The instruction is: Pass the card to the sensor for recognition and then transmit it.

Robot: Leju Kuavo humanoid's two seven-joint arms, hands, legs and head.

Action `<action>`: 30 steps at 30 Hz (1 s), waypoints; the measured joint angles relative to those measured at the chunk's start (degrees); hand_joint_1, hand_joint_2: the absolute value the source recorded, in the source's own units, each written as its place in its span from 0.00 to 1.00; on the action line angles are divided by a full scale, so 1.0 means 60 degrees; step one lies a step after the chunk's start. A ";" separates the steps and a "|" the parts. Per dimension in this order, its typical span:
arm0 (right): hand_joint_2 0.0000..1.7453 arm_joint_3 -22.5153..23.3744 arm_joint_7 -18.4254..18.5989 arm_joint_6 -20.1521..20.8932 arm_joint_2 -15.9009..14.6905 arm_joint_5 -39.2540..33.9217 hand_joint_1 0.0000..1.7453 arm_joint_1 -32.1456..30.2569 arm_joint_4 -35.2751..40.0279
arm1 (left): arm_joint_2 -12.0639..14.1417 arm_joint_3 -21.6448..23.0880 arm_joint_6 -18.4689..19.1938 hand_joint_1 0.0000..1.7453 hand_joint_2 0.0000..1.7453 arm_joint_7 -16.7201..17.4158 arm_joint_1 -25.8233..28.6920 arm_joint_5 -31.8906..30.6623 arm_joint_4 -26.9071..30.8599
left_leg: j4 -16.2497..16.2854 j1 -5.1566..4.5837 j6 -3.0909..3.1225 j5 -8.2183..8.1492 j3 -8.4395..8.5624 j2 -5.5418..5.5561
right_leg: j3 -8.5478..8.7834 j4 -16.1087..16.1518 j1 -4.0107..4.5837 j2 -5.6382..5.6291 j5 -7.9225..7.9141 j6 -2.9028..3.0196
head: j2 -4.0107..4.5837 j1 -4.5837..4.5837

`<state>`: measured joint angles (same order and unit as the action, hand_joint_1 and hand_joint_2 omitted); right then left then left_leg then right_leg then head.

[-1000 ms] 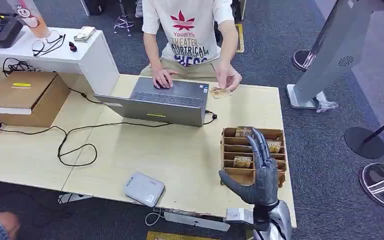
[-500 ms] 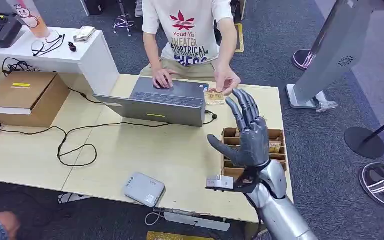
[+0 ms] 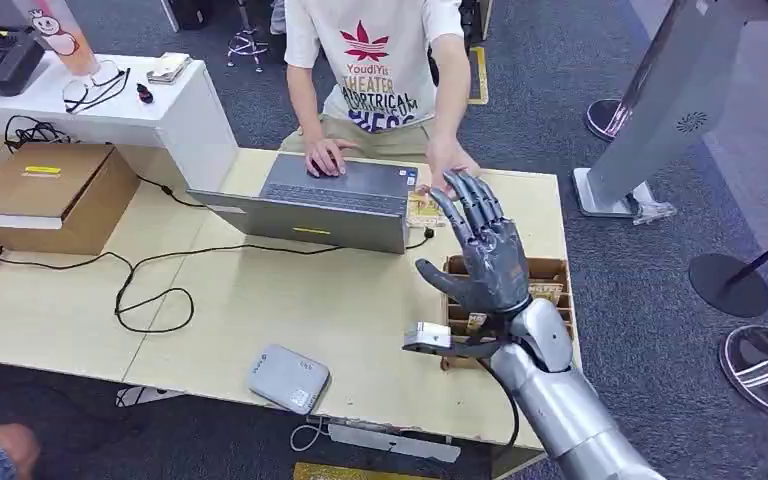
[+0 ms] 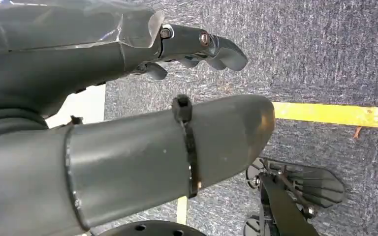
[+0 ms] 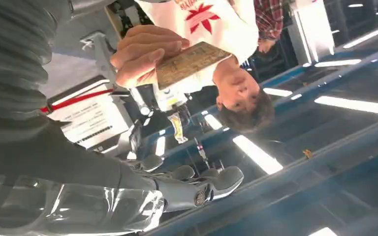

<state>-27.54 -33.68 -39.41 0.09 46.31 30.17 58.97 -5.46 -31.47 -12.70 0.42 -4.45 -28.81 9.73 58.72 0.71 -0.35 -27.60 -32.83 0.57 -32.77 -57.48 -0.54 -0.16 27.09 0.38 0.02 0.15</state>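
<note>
A person seated behind the table holds out a tan card (image 3: 424,207) (image 5: 189,64) in one hand (image 3: 452,160) (image 5: 145,51). My right hand (image 3: 482,252) is raised above the table with its fingers spread and nothing in it. Its fingertips (image 3: 460,190) are just short of the card. The grey card sensor (image 3: 288,378) lies near the table's front edge, left of my right arm. My left hand (image 4: 128,118) hangs over grey carpet, fingers (image 4: 202,42) apart and holding nothing.
A wooden card box (image 3: 552,272) with several slots stands under my right forearm. An open laptop (image 3: 320,205) sits before the person, whose other hand rests on it. A black cable (image 3: 150,290) loops over the table (image 3: 260,300). A cardboard box (image 3: 50,195) is at far left.
My right hand rose from over the wooden card box and moved forward toward the person. The person kept holding the card at about the same place.
</note>
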 joint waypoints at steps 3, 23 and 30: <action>1.00 0.0000 0.0000 0.0000 0.0000 -0.0007 0.17 0.0062 -0.0192 | 0.0000 0.0004 0.0000 0.00 0.00 -0.0004 0.0001 -0.0004 0.0000 | 0.0000 0.0000 0.0000 0.0000 0.0000 0.0000 | -0.0001 0.0000 0.0000 0.0000 0.0000 0.0000 | 0.0000 0.0004; 1.00 -0.0015 0.0106 -0.0004 0.0098 -0.0160 1.00 0.0359 -0.0615 | -0.0011 0.0007 -0.0138 0.00 0.00 -0.0094 0.0005 -0.0036 0.0000 | 0.0000 0.0000 0.0000 0.0000 -0.0002 0.0000 | -0.0001 0.0000 0.0000 0.0000 0.0000 0.0000 | 0.0000 0.0000; 1.00 -0.0015 0.0142 -0.0004 0.0131 -0.0127 1.00 0.0360 -0.0615 | -0.0007 0.0007 -0.0128 0.00 0.00 -0.0215 0.0026 0.0000 0.0000 | 0.0000 0.0000 0.0000 0.0000 -0.0003 0.0001 | 0.0000 0.0000 0.0000 0.0001 0.0000 0.0000 | 0.0000 0.0004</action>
<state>-27.63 -32.83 -39.43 0.87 45.55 32.33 55.28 -5.51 -31.43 -13.46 -0.87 -4.29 -28.81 9.73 58.72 0.71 -0.35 -27.60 -32.85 0.58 -32.77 -57.48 -0.54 -0.16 27.09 0.38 0.02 0.17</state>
